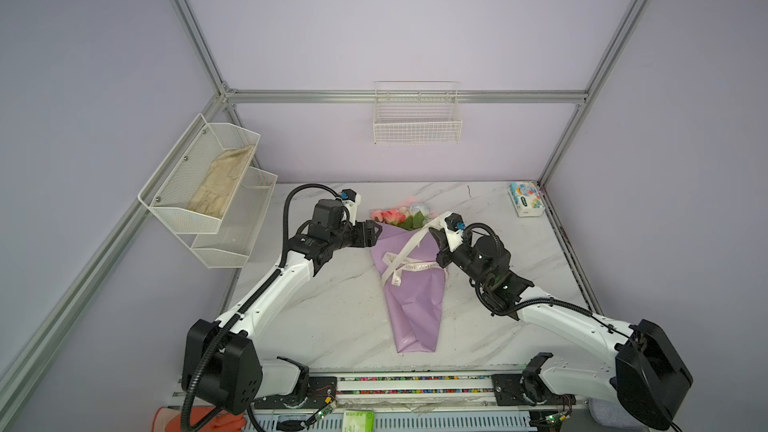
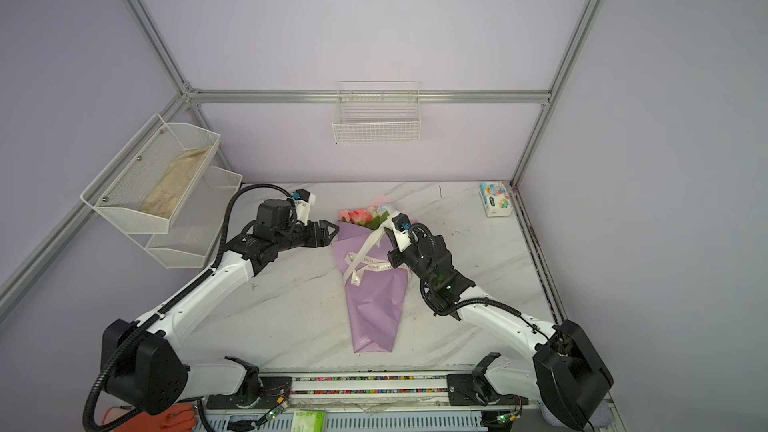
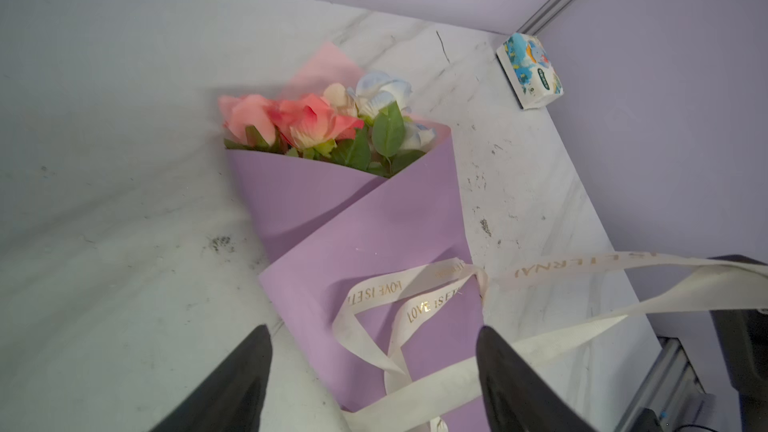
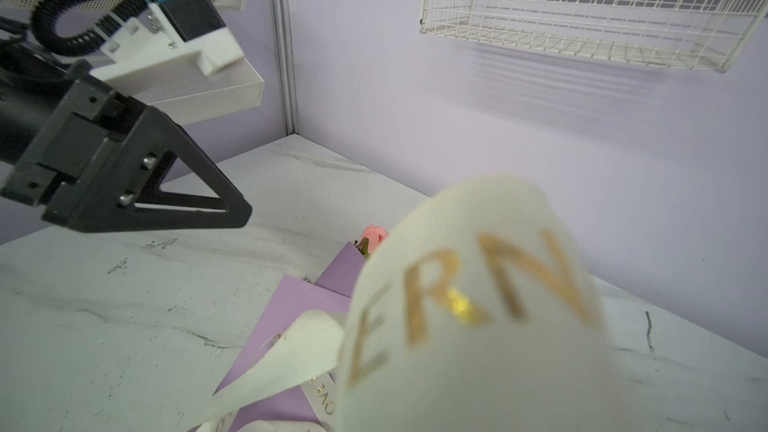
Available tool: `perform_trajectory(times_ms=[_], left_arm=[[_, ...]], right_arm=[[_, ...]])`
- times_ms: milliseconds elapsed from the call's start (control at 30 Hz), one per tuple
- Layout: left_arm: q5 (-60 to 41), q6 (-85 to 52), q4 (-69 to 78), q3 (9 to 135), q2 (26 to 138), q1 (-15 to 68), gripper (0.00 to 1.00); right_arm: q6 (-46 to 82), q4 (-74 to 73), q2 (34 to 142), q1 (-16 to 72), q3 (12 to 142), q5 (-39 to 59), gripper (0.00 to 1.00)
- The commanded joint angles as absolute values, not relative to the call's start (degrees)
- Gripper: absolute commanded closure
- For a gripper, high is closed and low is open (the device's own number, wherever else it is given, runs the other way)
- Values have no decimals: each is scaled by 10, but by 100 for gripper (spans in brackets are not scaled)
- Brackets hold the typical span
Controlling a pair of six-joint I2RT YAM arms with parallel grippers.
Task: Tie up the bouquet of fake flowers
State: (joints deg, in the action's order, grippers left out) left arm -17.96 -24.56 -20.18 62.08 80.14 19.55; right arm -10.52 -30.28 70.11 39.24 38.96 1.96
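Ribbon (image 4: 469, 305) filling right wrist view, right gripper (image 1: 434, 232) clamping its end, strand stretching up off cone. Bouquet (image 1: 409, 284) lying on table (image 1: 332, 305) between both grippers, long axis crossing ahead of left gripper (image 3: 373, 328), jaws standing apart, slack ribbon lying just ahead; left nearer.

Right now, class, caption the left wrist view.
Open left gripper facing the lilac-wrapped bouquet, cream lettered ribbon looped across it.

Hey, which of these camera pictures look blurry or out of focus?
Right wrist view: the cream ribbon with gold letters sits close to the lens, badly out of focus; the white wire basket looks slightly smeared. Left wrist view: the lilac-wrapped bouquet of fake flowers is fairly sharp, the black fingertips soft. Both top views: evenly lit and sharp, though the aluminium frame posts splay outward.
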Motion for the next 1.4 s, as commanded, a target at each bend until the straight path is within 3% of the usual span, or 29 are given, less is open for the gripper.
perform_trajectory(times_ms=[0,300,400,567,633,933,1367], left_arm=[[-250,-309,-207,659,861,198,24],[-259,-339,-258,708,952,222,25],[-246,-339,-268,719,970,231,30],[-246,-333,-279,714,989,232,63],[-236,-332,-277,706,987,232,70],[-240,-328,-252,683,1022,232,79],[-236,-341,-206,644,1042,228,82]], right_arm=[[-126,-283,705,393,400,36,100],[-118,-277,720,395,407,41,100],[-119,-269,723,397,412,38,100],[-127,-230,709,407,446,29,100],[-132,-207,704,420,470,45,100],[-166,-154,759,533,592,-8,100],[-188,-162,811,590,692,-7,100]])
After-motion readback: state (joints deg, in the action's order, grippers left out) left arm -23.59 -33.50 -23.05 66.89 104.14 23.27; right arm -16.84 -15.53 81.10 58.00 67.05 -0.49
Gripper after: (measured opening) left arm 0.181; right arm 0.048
